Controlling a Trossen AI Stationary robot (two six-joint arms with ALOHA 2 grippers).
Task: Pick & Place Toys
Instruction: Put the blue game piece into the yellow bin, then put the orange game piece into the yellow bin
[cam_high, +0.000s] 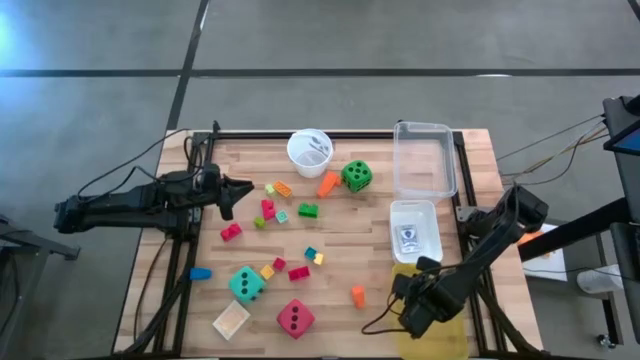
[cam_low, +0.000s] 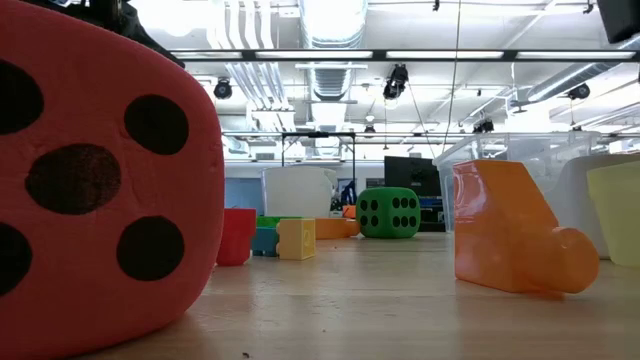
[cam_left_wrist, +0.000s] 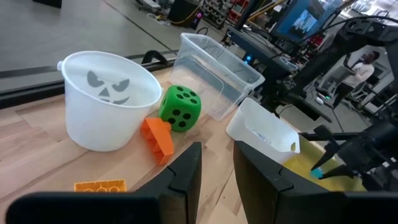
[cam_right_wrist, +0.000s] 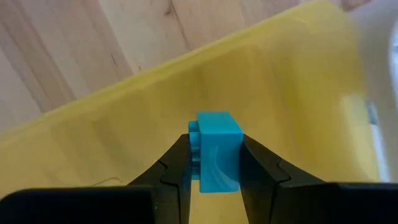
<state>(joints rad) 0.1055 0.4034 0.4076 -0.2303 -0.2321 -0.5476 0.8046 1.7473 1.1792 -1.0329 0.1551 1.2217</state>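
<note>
My right gripper (cam_right_wrist: 214, 165) is shut on a small blue block (cam_right_wrist: 217, 155) above the yellow bin (cam_right_wrist: 124, 130) at the table's near right corner; it also shows in the high view (cam_high: 412, 300). My left gripper (cam_high: 238, 190) waits at the table's left side, empty, its fingers a narrow gap apart (cam_left_wrist: 217, 171). On the table rest the green die (cam_high: 356, 175), teal die (cam_high: 246, 283), red-pink die (cam_high: 295, 317), tan tile (cam_high: 231, 320) and several small blocks (cam_high: 270, 210). A card pack (cam_high: 408, 238) lies in a small white bin. My right gripper pinches the blue block by two opposite sides (cam_right_wrist: 231, 163) between its two fingers. The fingers come from above, slanting down toward the bin. The block is lifted clear, over the yellow bin's inside.
A white cup (cam_high: 310, 150) stands at the far middle, a clear bin (cam_high: 423, 165) at the far right, the small white bin (cam_high: 432, 222) just in front of it. An orange block (cam_high: 357, 294) lies near the yellow bin (cam_high: 450, 335). A blue block (cam_high: 200, 272) lies at the left.
</note>
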